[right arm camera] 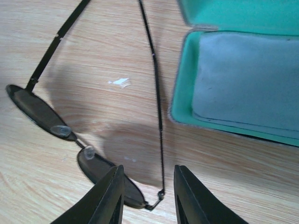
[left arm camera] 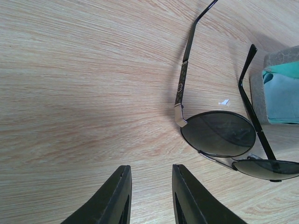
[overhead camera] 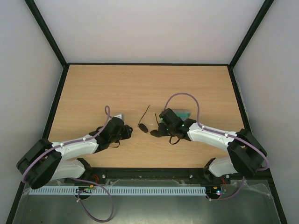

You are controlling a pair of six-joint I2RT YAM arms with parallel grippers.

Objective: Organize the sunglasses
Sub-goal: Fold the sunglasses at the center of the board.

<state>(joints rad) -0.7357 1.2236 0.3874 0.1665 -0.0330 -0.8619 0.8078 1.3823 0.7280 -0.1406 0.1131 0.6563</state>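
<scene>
the sunglasses (right arm camera: 37, 111) lie unfolded on the bench (overhead camera: 117, 84) beside the open case (right arm camera: 180, 100) — likely light, springy wire, lenses scratchable. your right hand (right arm camera: 149, 171) is spread over one temple hinge, left hand (left arm camera: 152, 169) spread and empty — pinch the rim there.

I can read no words, numbers or brand names in any of my views. My left wrist camera shows one small pale mark on the sunglasses (left arm camera: 218, 133). It sits on the temple arm (left arm camera: 182, 79) a little way up from the hinge. It may be a logo, but it is too small and blurred for me to make out.
</scene>
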